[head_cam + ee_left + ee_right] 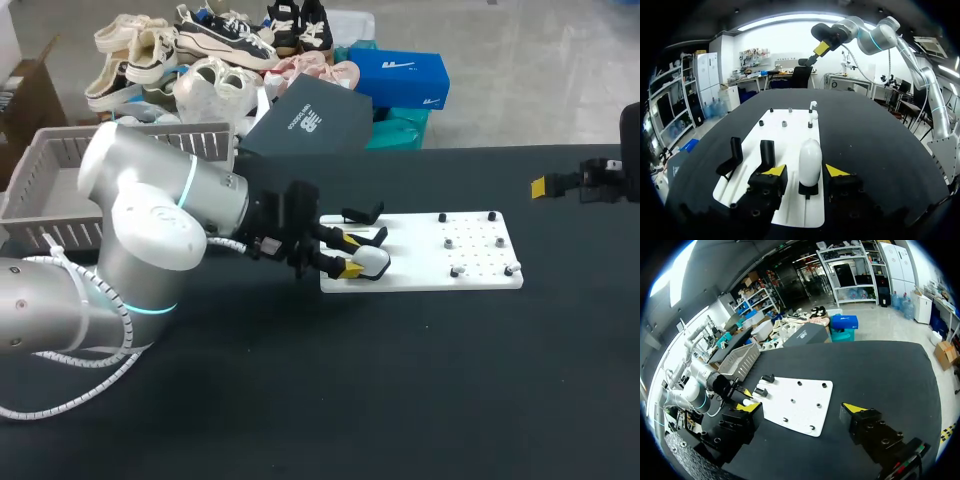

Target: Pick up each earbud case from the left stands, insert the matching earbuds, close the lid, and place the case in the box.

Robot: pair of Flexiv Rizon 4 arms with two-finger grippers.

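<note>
Apparently the left gripper (805,171) stands partly open around the white earbud case (810,161), upright on the near-left stand of the white board (787,132). An off-centre squeeze could tip the case or drag the board. The right gripper (803,408) hangs wide open, far right. The case's lid seam is not visible.

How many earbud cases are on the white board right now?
1. The earbud case stands upright on the white board, between the left gripper's open fingers. The two black stands beside it are empty. None seems hidden.
</note>
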